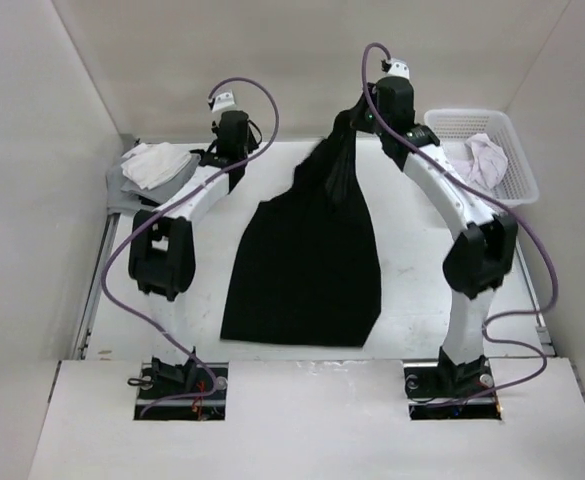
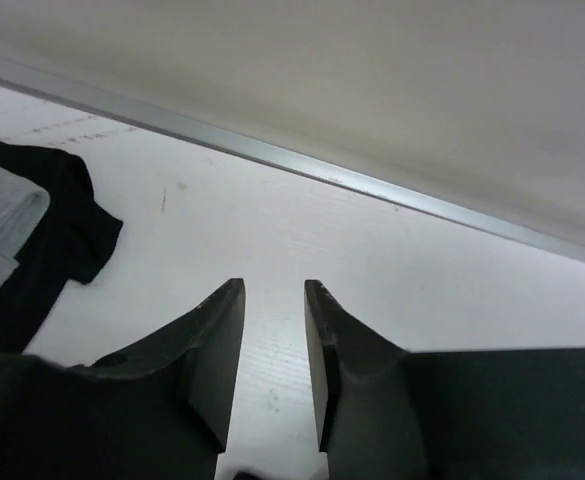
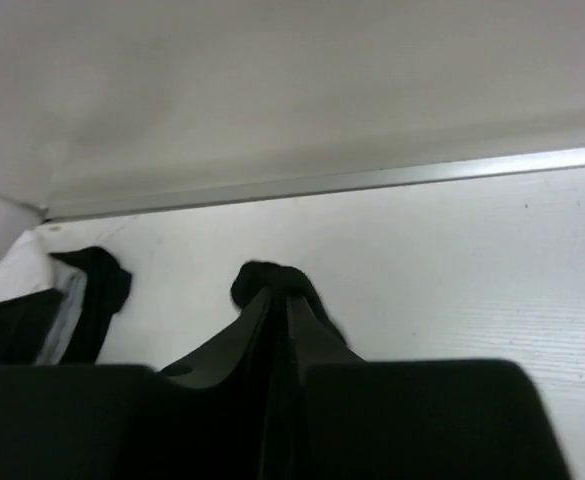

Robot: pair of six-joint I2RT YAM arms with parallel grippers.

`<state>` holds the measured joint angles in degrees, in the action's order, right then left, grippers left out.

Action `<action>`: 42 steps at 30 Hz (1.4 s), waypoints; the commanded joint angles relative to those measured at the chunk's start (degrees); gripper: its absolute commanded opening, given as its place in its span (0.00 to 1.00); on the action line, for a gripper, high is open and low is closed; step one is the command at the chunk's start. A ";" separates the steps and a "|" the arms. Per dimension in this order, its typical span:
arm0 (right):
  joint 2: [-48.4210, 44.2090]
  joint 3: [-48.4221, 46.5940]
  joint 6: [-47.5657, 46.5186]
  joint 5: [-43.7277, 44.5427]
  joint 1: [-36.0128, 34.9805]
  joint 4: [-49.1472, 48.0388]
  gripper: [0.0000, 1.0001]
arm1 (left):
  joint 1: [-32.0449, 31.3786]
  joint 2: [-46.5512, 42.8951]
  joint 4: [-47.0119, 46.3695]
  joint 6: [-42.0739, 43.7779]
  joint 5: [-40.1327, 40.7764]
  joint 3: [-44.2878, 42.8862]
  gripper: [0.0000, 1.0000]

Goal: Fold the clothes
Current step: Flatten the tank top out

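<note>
The right gripper (image 3: 280, 295) pinches the clothes (image 1: 302, 260) up at the far edge of the tabletop (image 1: 412, 270). The left gripper (image 2: 272, 290) is open, empty. Best lay them down slowly, flat.

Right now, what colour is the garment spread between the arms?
The garment is plain black, best seen from top external.

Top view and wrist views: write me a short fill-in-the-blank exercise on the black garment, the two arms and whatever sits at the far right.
1. The black garment is pinched at its lifted far end by the jaws of the ___ arm.
2. The left gripper has its jaws ___, with nothing between them.
3. The white garment at the far right lies in a ___.

Missing words: right; open; basket
</note>
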<state>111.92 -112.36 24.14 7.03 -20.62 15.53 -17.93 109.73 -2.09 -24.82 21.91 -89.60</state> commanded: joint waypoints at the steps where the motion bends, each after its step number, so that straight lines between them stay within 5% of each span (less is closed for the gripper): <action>1: 1.90 -7.54 3.10 -3.94 2.38 -0.23 0.37 | 2.24 -2.32 1.04 0.04 -1.09 -6.49 0.38; 5: -7.30 13.68 4.24 -3.43 1.51 -9.44 0.42 | 1.90 -11.11 -6.08 -4.88 0.15 11.10 0.38; 7: -15.36 32.61 7.65 -2.55 -1.11 -15.50 0.21 | -0.46 -18.02 -10.89 -9.43 1.28 27.45 0.33; 10: -23.64 49.53 12.05 -0.80 -4.02 -19.21 0.00 | -3.02 -24.01 -11.80 -12.26 1.99 40.16 0.25; 14: -37.53 71.61 17.68 4.74 -7.98 -22.56 0.04 | -5.75 -37.11 -9.44 -15.70 1.29 55.74 0.19; 16: -46.20 82.05 21.19 4.93 -9.38 -22.47 0.10 | -7.24 -49.72 0.26 -18.40 -0.19 64.42 0.20; 22: -59.26 92.04 24.11 5.54 -11.59 -18.44 0.20 | -11.28 -65.58 22.17 -30.34 -2.93 71.05 0.34; 27: -63.84 94.51 24.11 5.54 -11.50 -16.15 0.22 | -14.10 -71.41 32.39 -38.19 1.54 71.59 0.36; 42: -60.07 94.95 23.76 4.40 -11.15 -20.27 0.27 | -13.40 -60.69 24.42 -36.09 2.17 71.58 0.34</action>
<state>50.83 -17.78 47.62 11.18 -31.86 -0.86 -32.53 48.27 25.45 -62.13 23.55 -18.06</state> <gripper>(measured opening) 0.263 0.359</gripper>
